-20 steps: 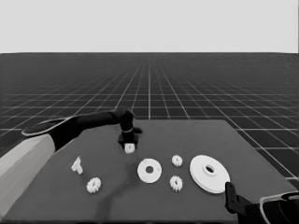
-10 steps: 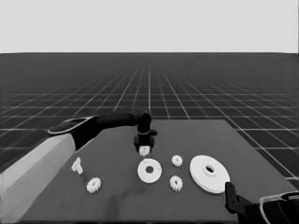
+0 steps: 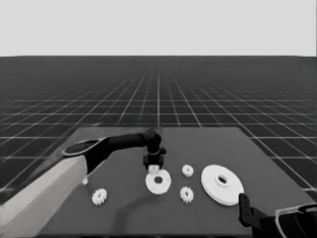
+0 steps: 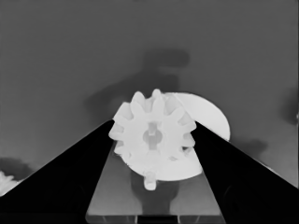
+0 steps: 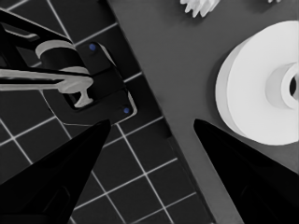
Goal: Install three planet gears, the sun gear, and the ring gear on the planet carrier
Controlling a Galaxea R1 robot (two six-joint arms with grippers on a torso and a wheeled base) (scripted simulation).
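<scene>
Dark table [image 3: 124, 208], frame centre: left gripper [image 3: 154, 166] clamps a small gear [image 4: 153, 135] just above the smaller round part [image 3: 158, 182]. Larger round part [image 3: 222, 184] lies centre-right; right gripper [image 5: 149, 140], lower right corner, jaws spread wide, empty.

We are reaching with our left arm [image 3: 74, 171] from the left side across the table, the pale grey part low in the corner and the black part stretched toward the middle. Our left gripper [image 3: 154, 166] is pointing down there, and its two fingers [image 4: 70, 177] are closing on a small gear [image 4: 153, 135], which is sitting between them, one finger on each side of its teeth. Our right arm [image 3: 287, 223] is waiting at the lower right corner, and the fingers [image 5: 60, 177] of our right gripper [image 5: 152, 140] are standing wide apart with nothing between them.
</scene>
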